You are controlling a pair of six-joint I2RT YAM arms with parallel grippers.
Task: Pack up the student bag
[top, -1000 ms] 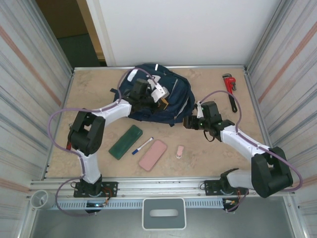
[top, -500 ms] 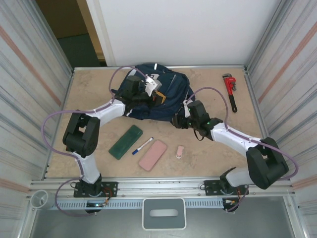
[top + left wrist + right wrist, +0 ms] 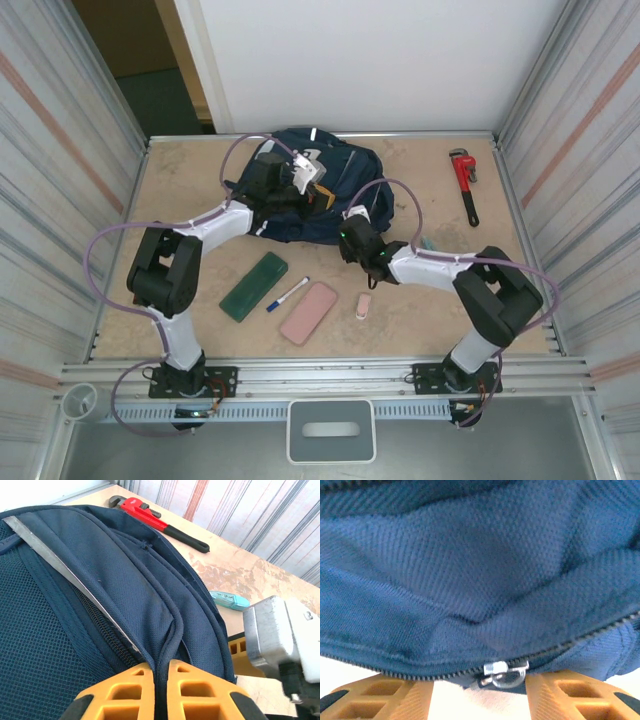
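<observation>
Right wrist view sets the bag (image 3: 480, 555) hard against the fingers. Its zip (image 3: 595, 633) runs from 9 to 3, and the pull (image 3: 504, 673) sits between the jaws of the right gripper (image 3: 479, 692), which stand apart without clamping it. From above, the bag lies at 12 o'clock on the desk (image 3: 180, 190). The left gripper (image 3: 161, 680), at 10 o'clock from the right one, has its jaws closed on a bag seam. The right arm looks nearer the pull.

no legible text, label or number anywhere
</observation>
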